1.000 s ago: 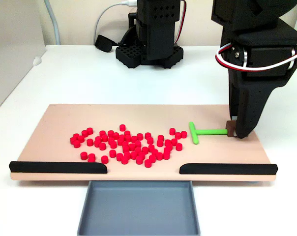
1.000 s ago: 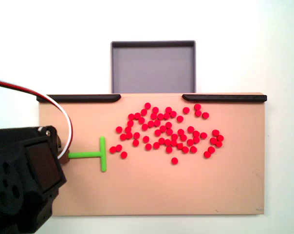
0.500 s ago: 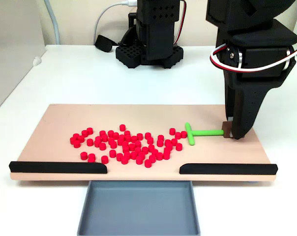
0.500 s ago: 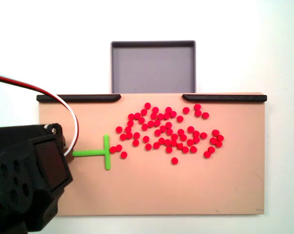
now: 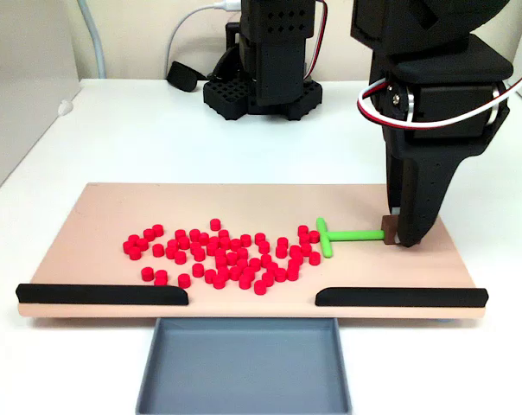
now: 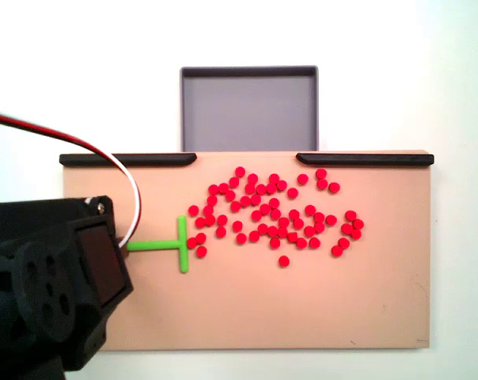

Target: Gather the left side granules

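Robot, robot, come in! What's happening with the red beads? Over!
Gripper shut on green stick. Crossbar touching edge of the red granules. Nothing in the way; tray empty.

Black arm reaching down from the upper right of a fixed view, its wrist block carrying looped red, white and black wires. The claw (image 5: 397, 232) points straight down, its fingers tapering to a narrow tip drawn together on the brown end of a handle. In another fixed view, seen from above, the arm's dark housing (image 6: 49, 289) fills the lower left corner, hiding the fingertips beneath it.
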Controlling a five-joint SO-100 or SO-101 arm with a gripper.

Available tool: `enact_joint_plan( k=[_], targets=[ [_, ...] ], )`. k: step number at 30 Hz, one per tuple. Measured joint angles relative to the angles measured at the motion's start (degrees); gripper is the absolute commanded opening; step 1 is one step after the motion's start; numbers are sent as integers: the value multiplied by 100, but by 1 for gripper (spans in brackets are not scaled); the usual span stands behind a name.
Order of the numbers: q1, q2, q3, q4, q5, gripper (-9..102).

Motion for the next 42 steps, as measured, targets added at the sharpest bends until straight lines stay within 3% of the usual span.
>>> enact_joint_plan(
  k=[42],
  targets=[
    [387,0,0,0,-378,0]
  ],
)
